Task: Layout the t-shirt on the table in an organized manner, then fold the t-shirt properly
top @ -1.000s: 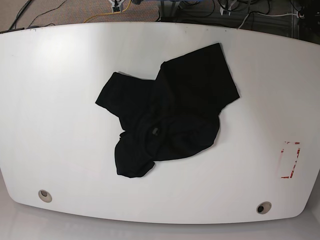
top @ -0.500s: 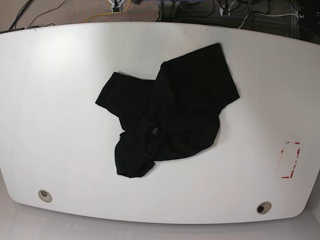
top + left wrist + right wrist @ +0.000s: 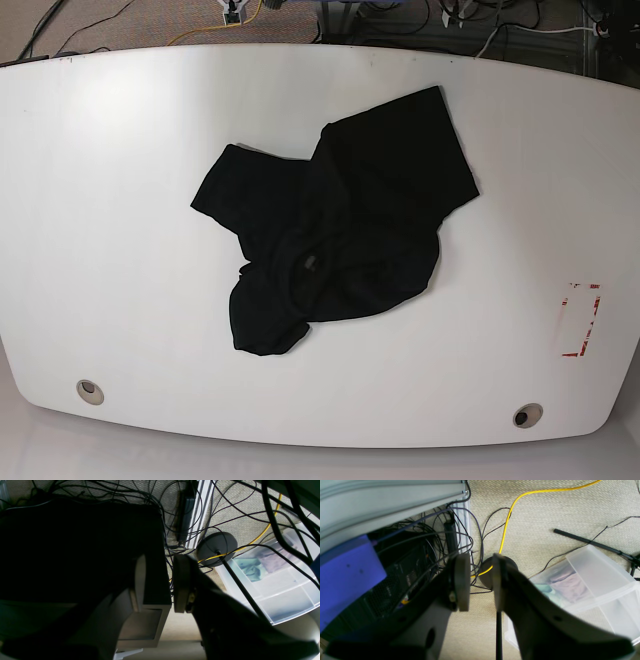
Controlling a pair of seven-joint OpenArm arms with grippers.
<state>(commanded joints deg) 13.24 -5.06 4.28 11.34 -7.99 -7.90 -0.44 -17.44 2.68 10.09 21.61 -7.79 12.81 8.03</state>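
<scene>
Across the middle of the glossy white bench with curved edges (image 3: 140, 300) lay the crumpled black short-sleeved cloth t-shirt (image 3: 390, 160), one squared part pointing far right, a sleeve toward the left and a rounded lobe at the near left. Both the left end effector (image 3: 159, 585) and the right end effector (image 3: 481, 582) were nearly closed and empty, away from the cloth. Laying out seemed the step in hand, best done by pinching opposite edges, lifting slightly and drawing them apart evenly, lest hidden layers drag or bunch.

Left end effector (image 3: 454, 18) shifted slightly, seemingly.
</scene>
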